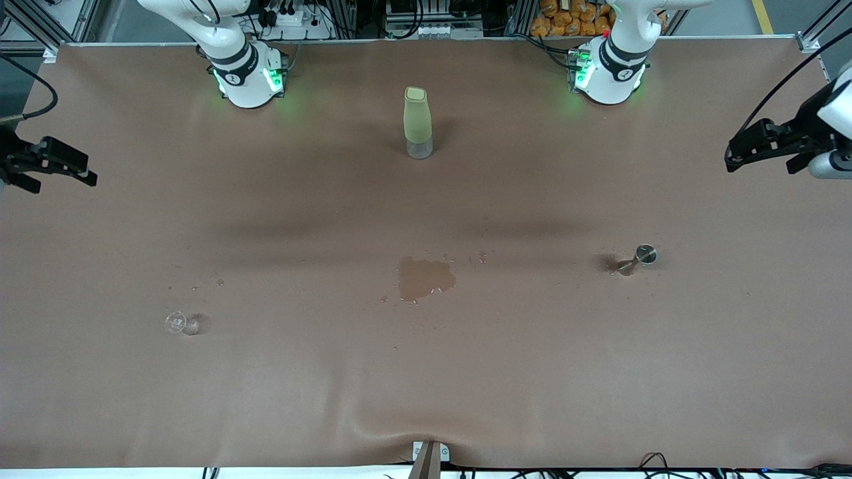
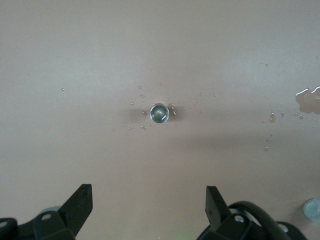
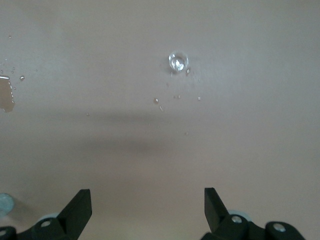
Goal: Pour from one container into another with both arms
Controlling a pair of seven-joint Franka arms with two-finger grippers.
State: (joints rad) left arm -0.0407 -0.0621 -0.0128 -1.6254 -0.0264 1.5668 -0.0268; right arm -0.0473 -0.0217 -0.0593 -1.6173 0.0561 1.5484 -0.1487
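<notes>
The tiny clear cup stands on the brown table toward the right arm's end; in the right wrist view the clear cup shows from above among droplets. The small silver jigger stands toward the left arm's end, and the left wrist view looks down into the jigger. My right gripper hangs open and empty over the table's edge at its own end, apart from the cup; its jaws are spread wide. My left gripper hangs open and empty over its end of the table.
A tall pale-green bottle stands mid-table, between the two arm bases. A dark wet patch with scattered droplets lies at the table's middle, between cup and jigger. The brown cloth bulges near the front edge.
</notes>
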